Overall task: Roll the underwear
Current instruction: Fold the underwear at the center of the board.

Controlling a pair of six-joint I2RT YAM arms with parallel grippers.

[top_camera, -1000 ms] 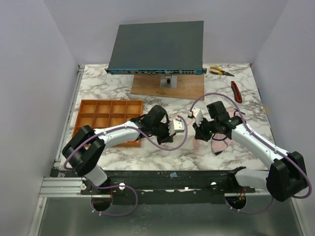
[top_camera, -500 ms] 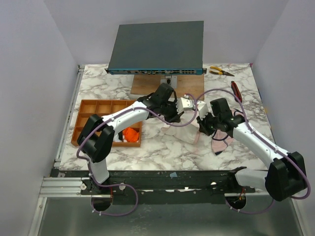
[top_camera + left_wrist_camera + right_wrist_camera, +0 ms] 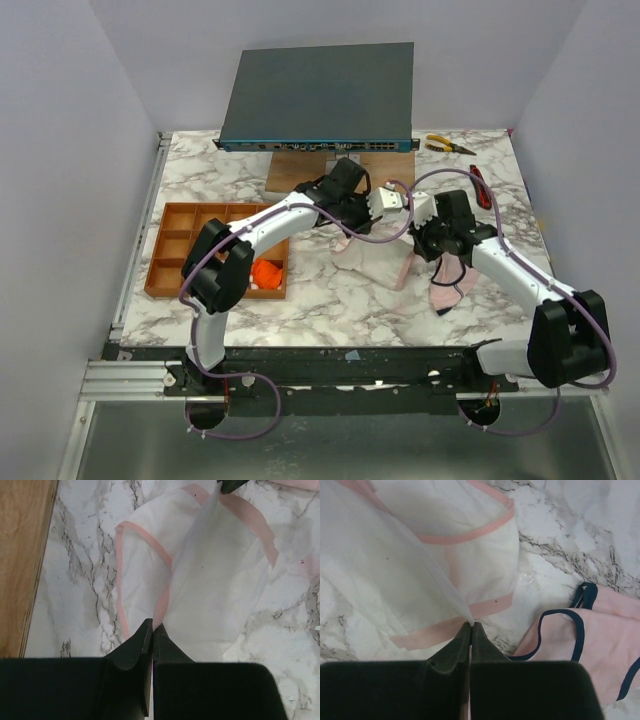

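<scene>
A cream underwear with pink edging (image 3: 368, 265) is held up off the marble table between both grippers. My left gripper (image 3: 385, 215) is shut on its pink edge, as the left wrist view shows (image 3: 152, 626), with the cloth (image 3: 210, 585) spread out below. My right gripper (image 3: 415, 235) is shut on another corner of the same cloth (image 3: 471, 625). A pale pink underwear with dark edging (image 3: 450, 285) lies flat to the right, and it also shows in the right wrist view (image 3: 605, 640). An orange underwear (image 3: 265, 272) sits in a near compartment of the tray (image 3: 190, 215).
A network switch (image 3: 315, 95) rests on a wooden board (image 3: 300, 175) at the back; the board also shows in the left wrist view (image 3: 22, 555). Yellow-handled pliers (image 3: 450, 146) and a red-handled tool (image 3: 480, 186) lie at the back right.
My left arm swung toward the back, uncovering the orange underwear. Both grippers moved toward the back, carrying the cream underwear up with them.
</scene>
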